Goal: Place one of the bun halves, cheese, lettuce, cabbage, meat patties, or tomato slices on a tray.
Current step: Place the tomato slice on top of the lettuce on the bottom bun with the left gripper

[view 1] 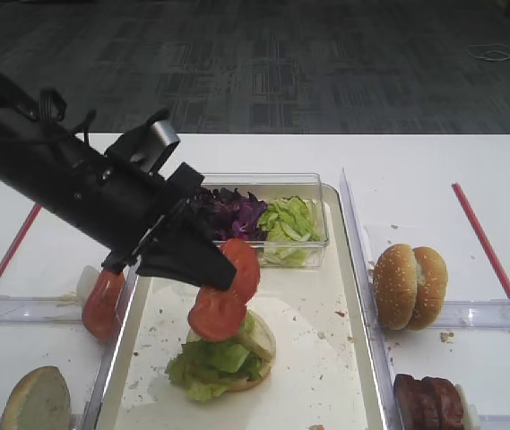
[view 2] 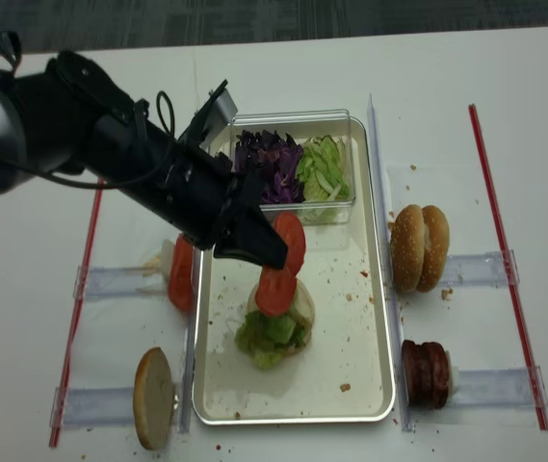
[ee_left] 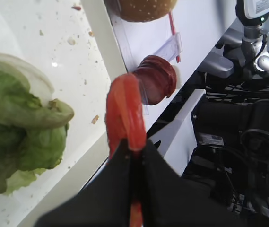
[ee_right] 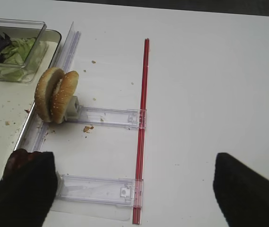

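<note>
Left pincer (view 2: 272, 248) clamped on a tomato slice (view 2: 291, 243), held on edge above the tray (view 2: 351, 318), roughly midway between its long rims. Directly below the pincer, a second tomato slice (view 2: 274, 291) hangs from it above lettuce (view 2: 269, 332) and a bun half (view 2: 300, 300), about the middle of the tray; bare tray floor lies to the pincer's right and nearer the camera, up to the raised rim. Behind the pincer, a clear tub (view 2: 293, 120) with cabbage (view 2: 262, 166) and more lettuce fills the tray's far end. To its left, outside the rim, more tomato slices (view 2: 181, 272) stand in a clear holder, and a single bun half (view 2: 153, 397) stands farther forward. Beyond the right rim, bun halves (view 2: 421, 246) and meat patties (view 2: 426, 372) stand on edge on the surface. Right pincer (ee_right: 134, 189): fingers well apart, nothing between them, over open surface beside a red strip (ee_right: 141, 127).
</note>
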`<move>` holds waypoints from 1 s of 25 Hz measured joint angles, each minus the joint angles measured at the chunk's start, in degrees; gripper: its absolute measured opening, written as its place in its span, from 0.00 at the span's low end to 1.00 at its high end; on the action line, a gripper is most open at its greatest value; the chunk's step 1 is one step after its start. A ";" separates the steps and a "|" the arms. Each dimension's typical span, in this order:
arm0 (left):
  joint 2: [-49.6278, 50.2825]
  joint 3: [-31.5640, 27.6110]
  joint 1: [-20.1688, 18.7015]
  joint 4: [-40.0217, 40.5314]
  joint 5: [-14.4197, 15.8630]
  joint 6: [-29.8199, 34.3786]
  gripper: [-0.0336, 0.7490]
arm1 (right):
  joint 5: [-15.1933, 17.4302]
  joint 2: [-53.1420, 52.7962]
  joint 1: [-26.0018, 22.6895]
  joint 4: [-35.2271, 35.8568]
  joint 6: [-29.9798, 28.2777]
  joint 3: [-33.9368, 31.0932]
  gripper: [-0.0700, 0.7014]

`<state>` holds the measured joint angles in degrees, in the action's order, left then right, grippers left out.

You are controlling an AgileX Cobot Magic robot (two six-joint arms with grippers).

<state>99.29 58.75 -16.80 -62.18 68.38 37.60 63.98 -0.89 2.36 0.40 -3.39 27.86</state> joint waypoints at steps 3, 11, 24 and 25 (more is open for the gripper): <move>1.50 -2.95 0.79 -1.61 -0.71 3.21 0.07 | 0.00 0.00 0.00 0.00 0.00 0.00 0.99; 6.68 -5.44 0.79 -7.02 -1.31 9.58 0.07 | 0.00 0.00 0.00 0.00 0.00 0.00 0.99; 13.42 -6.35 1.70 -10.73 -1.81 16.80 0.07 | 0.00 0.00 0.00 0.00 0.00 0.00 0.99; 13.72 -6.35 2.18 -10.86 -1.83 16.99 0.07 | 0.00 0.00 0.00 0.00 0.00 0.00 0.99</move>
<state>113.01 52.40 -14.63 -73.05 66.55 54.58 63.98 -0.89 2.36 0.40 -3.39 27.86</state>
